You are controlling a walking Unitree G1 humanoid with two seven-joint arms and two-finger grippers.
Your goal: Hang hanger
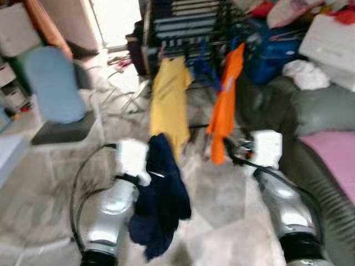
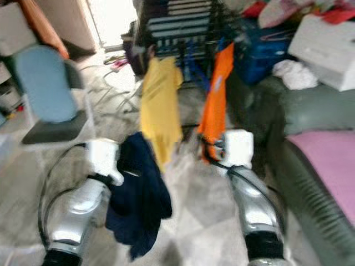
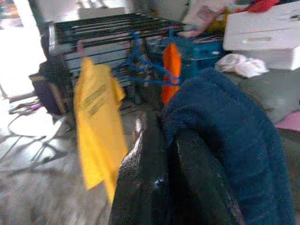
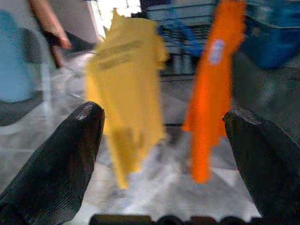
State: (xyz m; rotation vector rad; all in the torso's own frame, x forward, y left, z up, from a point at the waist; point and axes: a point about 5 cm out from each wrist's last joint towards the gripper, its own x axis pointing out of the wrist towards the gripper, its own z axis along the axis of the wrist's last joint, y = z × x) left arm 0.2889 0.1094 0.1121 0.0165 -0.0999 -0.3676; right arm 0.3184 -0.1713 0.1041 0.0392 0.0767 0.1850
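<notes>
My left gripper [image 3: 166,187] is shut on a dark navy garment [image 1: 163,199], which droops beside my left arm. Whether a hanger is inside the cloth I cannot tell. Ahead stands a dark drying rack [image 1: 183,22] with a yellow shirt [image 1: 169,100] and an orange shirt [image 1: 227,94] hanging from its front. Empty blue hangers [image 3: 140,61] hang on the rack between the two shirts. My right gripper [image 4: 164,154] is open and holds nothing, and it points at the gap between the shirts. The views are blurred.
A light blue chair [image 1: 52,83] stands at the left. On the right is a grey sofa [image 1: 310,111] with a pink cushion [image 1: 333,155], a white box [image 1: 333,39] and a blue basket [image 1: 272,52]. Cables lie on the floor near the rack.
</notes>
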